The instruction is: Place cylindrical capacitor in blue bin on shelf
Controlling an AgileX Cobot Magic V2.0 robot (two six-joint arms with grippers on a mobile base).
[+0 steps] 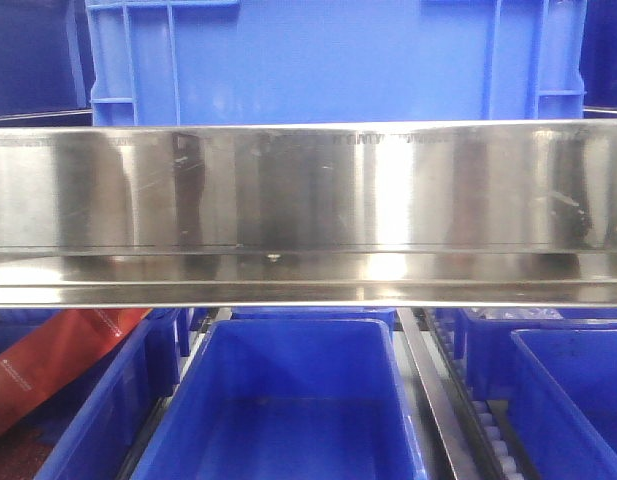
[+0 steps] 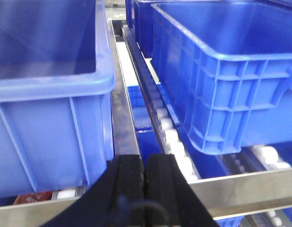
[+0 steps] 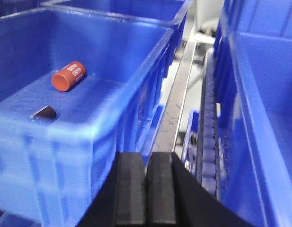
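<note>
Right gripper [image 3: 146, 189]: pads pressed together, nothing between them, hovering just outside the near right corner of the blue bin [image 3: 112, 120]. Left gripper [image 2: 145, 182]: likewise closed and empty, hanging over a steel rail of the shelf [image 1: 308, 190] between two other blue crates, with no capacitor anywhere in its view.

Cylindrical capacitor [image 3: 68, 76]: orange-red, lying on its side on the floor of the blue bin, toward the far left of the bin as seen from the right wrist. Long axis running diagonally, near end pointing down-left, far end up-right. Well apart from the right gripper, up and to the left of it, across the bin's rim. A small dark metallic piece [image 3: 42, 113] resting on the same bin floor, nearer the front wall, apart from the capacitor.

Judging from this: capacitor already inside the bin, so placement looks done, with only a retreat of the right arm left. Nearer arm clearly the right one. If any regrasp were needed, a reach over the rim and leftward, with the jaws turned across that diagonal axis. Front view blocked mostly by the broad steel rail; neither gripper visible there.
</note>
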